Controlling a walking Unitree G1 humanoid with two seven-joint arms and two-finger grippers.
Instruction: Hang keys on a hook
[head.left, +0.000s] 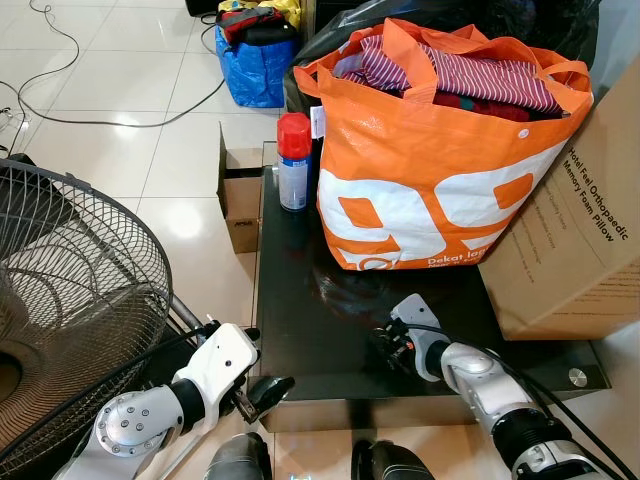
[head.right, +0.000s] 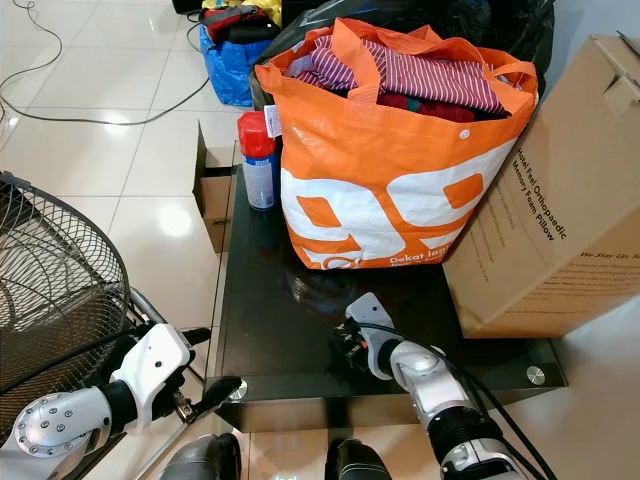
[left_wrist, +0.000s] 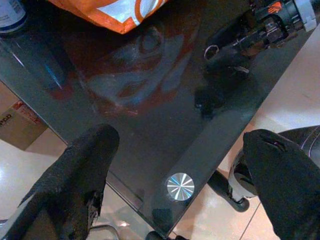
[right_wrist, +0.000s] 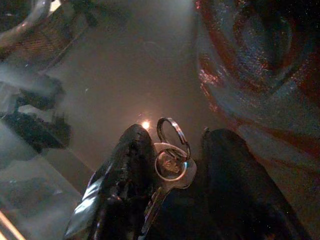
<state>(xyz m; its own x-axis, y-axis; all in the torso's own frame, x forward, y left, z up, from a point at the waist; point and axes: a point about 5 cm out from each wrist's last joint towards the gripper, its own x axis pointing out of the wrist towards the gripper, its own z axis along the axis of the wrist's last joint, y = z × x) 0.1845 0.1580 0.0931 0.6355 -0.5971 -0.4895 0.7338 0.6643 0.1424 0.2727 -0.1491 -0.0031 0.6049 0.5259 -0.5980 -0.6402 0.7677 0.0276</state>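
Silver metal is what you have between the right gripper's (right_wrist: 172, 160) two black fingers: one flat key (right_wrist: 172, 172) on one round wire ring (right_wrist: 172, 132), clamped just above the glossy black glass table (head.left: 300, 330). On that table, beyond the key, you have one bulging orange woven bag (head.left: 440, 160) of striped cloth, one red-capped spray can (head.left: 293, 160) and one brown cardboard box (head.left: 580, 230). Your left gripper (left_wrist: 185, 185) hovers off the table's near corner, fingers spread apart.

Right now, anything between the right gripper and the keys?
No. The keys already sit between the right gripper's fingers just above the black glass table. No hook is in view, so that path can't be judged.
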